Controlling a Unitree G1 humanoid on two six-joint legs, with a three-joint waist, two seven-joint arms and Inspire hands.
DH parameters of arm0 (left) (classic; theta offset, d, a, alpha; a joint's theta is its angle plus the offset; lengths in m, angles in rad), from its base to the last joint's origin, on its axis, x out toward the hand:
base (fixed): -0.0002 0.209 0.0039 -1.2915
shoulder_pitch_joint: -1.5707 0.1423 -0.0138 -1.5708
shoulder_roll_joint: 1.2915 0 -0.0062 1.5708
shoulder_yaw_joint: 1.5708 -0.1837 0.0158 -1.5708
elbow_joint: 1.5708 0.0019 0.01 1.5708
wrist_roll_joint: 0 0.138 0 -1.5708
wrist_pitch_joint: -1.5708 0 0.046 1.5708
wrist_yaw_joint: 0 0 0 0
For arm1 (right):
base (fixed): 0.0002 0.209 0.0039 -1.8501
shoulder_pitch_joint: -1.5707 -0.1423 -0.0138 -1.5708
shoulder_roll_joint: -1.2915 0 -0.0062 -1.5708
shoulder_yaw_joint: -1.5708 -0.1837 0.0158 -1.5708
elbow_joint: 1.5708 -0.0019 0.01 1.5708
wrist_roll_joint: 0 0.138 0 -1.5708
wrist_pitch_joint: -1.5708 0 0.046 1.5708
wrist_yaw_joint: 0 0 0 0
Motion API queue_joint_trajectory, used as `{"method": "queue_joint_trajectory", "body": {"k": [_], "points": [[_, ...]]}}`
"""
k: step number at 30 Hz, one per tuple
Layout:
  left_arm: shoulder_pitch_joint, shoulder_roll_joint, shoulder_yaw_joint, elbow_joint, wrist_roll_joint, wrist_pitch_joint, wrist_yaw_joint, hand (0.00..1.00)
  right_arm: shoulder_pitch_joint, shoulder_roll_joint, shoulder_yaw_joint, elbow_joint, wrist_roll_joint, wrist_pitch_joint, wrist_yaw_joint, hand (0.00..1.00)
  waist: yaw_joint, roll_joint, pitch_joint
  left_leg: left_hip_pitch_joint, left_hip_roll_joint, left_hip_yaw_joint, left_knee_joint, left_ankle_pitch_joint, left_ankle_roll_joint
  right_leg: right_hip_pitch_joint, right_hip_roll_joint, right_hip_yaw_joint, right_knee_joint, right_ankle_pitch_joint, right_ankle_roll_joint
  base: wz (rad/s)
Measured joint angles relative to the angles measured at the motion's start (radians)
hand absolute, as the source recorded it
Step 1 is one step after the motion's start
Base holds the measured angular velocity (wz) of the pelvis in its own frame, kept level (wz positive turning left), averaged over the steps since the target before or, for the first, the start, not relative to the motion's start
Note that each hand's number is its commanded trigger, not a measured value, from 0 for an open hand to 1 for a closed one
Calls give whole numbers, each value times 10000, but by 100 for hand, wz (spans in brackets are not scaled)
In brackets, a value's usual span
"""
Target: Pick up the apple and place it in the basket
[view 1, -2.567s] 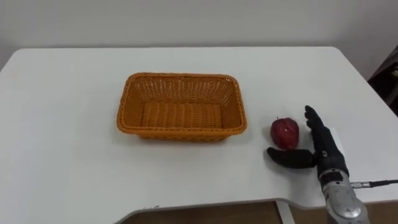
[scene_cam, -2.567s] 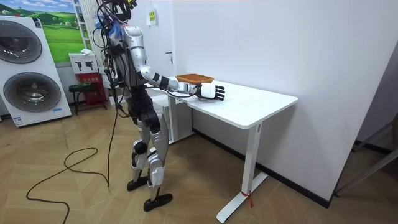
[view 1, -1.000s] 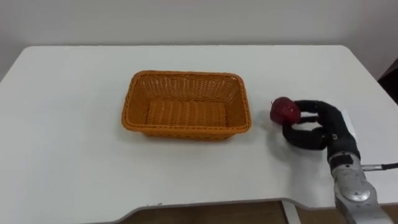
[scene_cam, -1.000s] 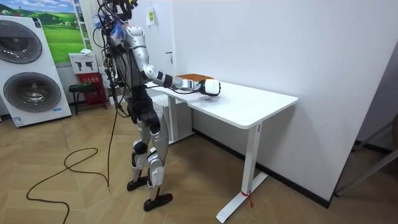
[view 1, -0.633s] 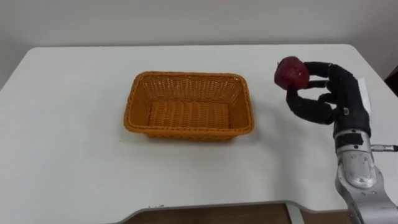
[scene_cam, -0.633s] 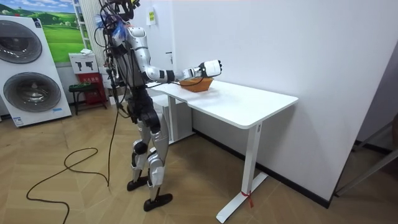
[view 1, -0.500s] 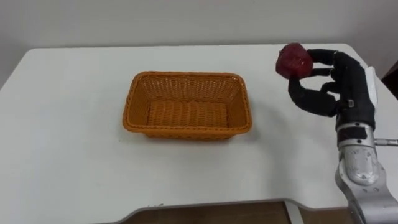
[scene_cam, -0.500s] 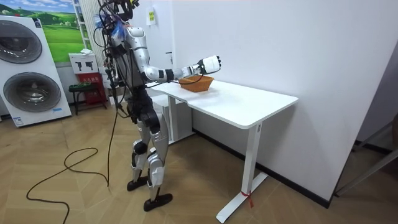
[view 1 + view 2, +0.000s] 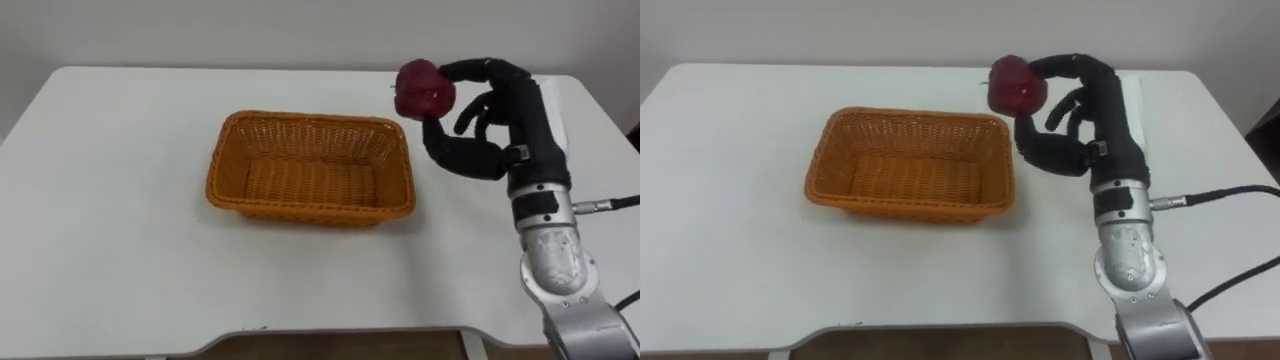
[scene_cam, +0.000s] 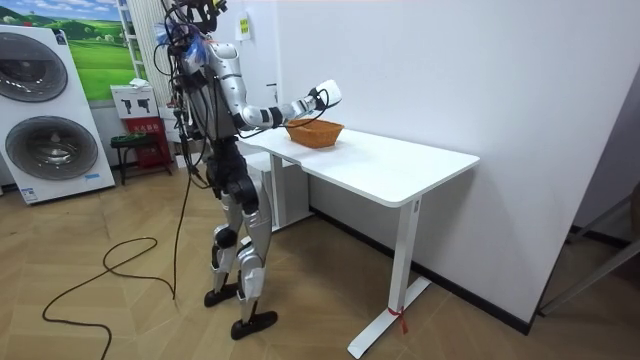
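The right hand (image 9: pixel 510 125) is holding the apple (image 9: pixel 424 88) raised clear of the white table (image 9: pixel 110 250). The fingers are curling over the top of the fruit and the thumb is closing in from beneath. The grip is sitting at the fingertips rather than deep in the palm, so most of the red skin is showing on the side facing the basket (image 9: pixel 310 212).

The basket is lying with its long axis running left to right across the table, open side up and holding nothing. The apple is appearing just beyond the basket's far right corner, near the rim but not touching it. The basket's interior is therefore lying to the left of the hand and slightly toward the robot.

The step in hand is judged to be the carry toward the basket. The coming move is calling for leftward travel over the right short wall with the apple above the rim, then a descent over the woven floor before release. With a fingertip hold, a knock against the rim is risking the fruit rolling free
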Motion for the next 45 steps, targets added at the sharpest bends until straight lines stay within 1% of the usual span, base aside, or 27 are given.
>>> {"method": "queue_joint_trajectory", "body": {"k": [1, 2, 3, 5, 6, 7, 8, 9, 14, 19, 26, 30, 33, 34, 35, 38, 39, 40, 41, 42, 43, 44, 45], "points": [[-38, -1, -29, -1, 3, 5, -29, 0, -18, 0, 69, 0, -169, 6, 62, 89, 16, -20, -2, -3, 0, -2, -1, 0, 0, -1, -2, -6, 0, 0, 0, 0], [-50, -1, -31, -1, 5, 13, -42, 0, -18, 0, 88, 0, -263, 10, 109, 95, 26, -34, -4, -5, 0, -6, -1, 0, 0, -1, -3, -14, 0, 0, 0, 0], [-68, -1, -31, -1, 10, 29, -51, 0, -19, 0, 137, 0, -427, 26, 174, 93, 103, -56, -8, -10, 0, -9, -2, 0, 1, -7, -3, -16, -2, 0, 0, 0], [-96, -1, -31, -1, 26, 79, -54, 0, -19, -2, 210, 0, -745, 32, 300, 78, 144, -106, -31, -32, 0, -10, -1, 1, 0, -23, -3, -16, -5, 0, 0, 0], [-117, 0, -31, -5, 34, 119, -52, 0, -24, -25, 293, 0, -885, 36, 409, 54, 202, -135, -50, -59, 0, -7, 1, 1, 0, -55, -3, -13, -5, 0, 0, 0], [-136, -1, -36, -11, 38, 152, -52, 0, -24, -28, 340, 0, -985, 41, 585, 6, 210, -171, -74, -98, 0, -7, 4, 1, 0, -97, -4, -13, -3, 0, 0, 0], [-139, 0, -38, -12, 40, 156, -51, 0, -23, -35, 374, 0, -1050, 44, 651, 6, 211, -187, -85, -128, 0, -7, 16, 2, 0, -122, -4, -13, -1, 0, 0, 0], [-137, -1, -38, -13, 43, 159, -48, 0, -24, -36, 406, 0, -1188, 47, 787, 0, 224, -205, -96, -144, 0, -8, 28, 2, 0, -136, -4, -12, -2, 1, -1, 0], [-96, -1, -35, -13, 44, 168, -49, 0, -36, -39, 524, -1, -1581, 53, 1086, 0, 243, -192, -88, -143, 0, -11, 32, 3, -1, -134, -7, -13, -1, 1, -2, 0], [-107, 5, -38, -38, 45, 165, -85, 0, -36, -38, 650, -383, -2098, 50, 1415, 0, 222, -130, -48, -160, 0, -8, 33, 3, -1, -140, -6, -15, 1, 1, -2, 0], [-111, 4, -55, -49, 44, 163, -88, 0, -35, -38, 673, -580, -2188, 50, 1614, 0, 222, -123, -42, -160, 0, -15, 16, 3, -1, -143, -6, -25, -1, 1, -2, 0], [-144, 26, -217, -53, -7, 151, 23, 0, -35, -39, 670, -581, -2161, 49, 1623, 0, 151, -153, -52, -138, 0, -32, 21, 3, -1, -125, -8, -31, -2, 1, -2, 0], [-178, 58, -318, 111, -24, 47, 52, 0, -36, -37, 595, -595, -1943, 34, 1477, 0, 119, -155, -40, -90, -1, -17, 10, 4, 0, -97, -9, -8, -3, 1, -2, 0], [-189, 62, -318, 208, -50, -9, 51, 0, -46, -38, 502, -612, -1778, 26, 1372, 0, 112, -143, 8, -34, -1, -10, 4, 3, 0, -41, -7, -1, -4, 1, -2, 0], [-188, 65, -316, 212, -67, -37, 51, 0, -48, -38, 430, -624, -1716, 23, 1315, 0, 101, -147, 16, -14, -1, -7, 3, 3, 0, -24, -7, -3, -5, 1, -2, 0], [-177, 78, -298, 200, -78, -126, 39, 0, -49, -27, -197, -912, -1040, 10, 967, 0, -9, -152, 21, -15, -2, -7, 6, 3, 0, -17, -13, -15, -2, 1, -1, 0], [-91, 88, -274, 198, -76, -134, 39, 0, -48, -24, -476, -1061, -788, -98, 703, 0, -89, -143, 24, -22, -2, -15, 12, 3, 0, -12, -13, -22, -6, 1, -1, 0], [-21, 81, -176, 197, -76, -136, 42, 0, -47, -25, -809, -1099, -483, -315, 429, 0, -167, -142, 19, -31, -1, -14, 20, 3, -1, -12, -10, -21, -8, 1, -1, 0], [11, 79, -125, 193, -76, -137, 42, 0, -47, -27, -984, -1121, -300, -378, 285, 0, -201, -143, 18, -34, -1, -14, 20, 3, 0, -14, -10, -21, -8, 1, -1, 0], [83, 75, -6, 194, -69, -139, 45, 0, -48, -26, -1356, -1193, -69, -400, -27, 0, -315, -171, -3, -47, -1, -13, 17, 3, -1, -26, -11, -27, -6, 1, -1, 0], [225, 74, 132, 217, -74, -154, 51, 0, -48, -37, -1760, -1251, 153, -441, -303, 0, -371, -137, 17, -54, -1, -7, 8, 3, -1, -38, -10, -32, -5, 1, -1, 0], [254, 71, 228, 242, -75, -170, 58, 0, -48, -38, -1972, -1254, 294, -487, -477, 0, -379, -130, 11, -52, -1, 4, 1, 3, -1, -45, -8, -24, -6, 1, -1, 0], [318, 64, 386, 264, -81, -211, 154, 0, -47, -40, -2376, -1256, 642, -604, -930, 0, -433, -118, -7, -61, 0, 10, -9, 3, 0, -66, -5, -23, -5, 1, -1, -3]]}}
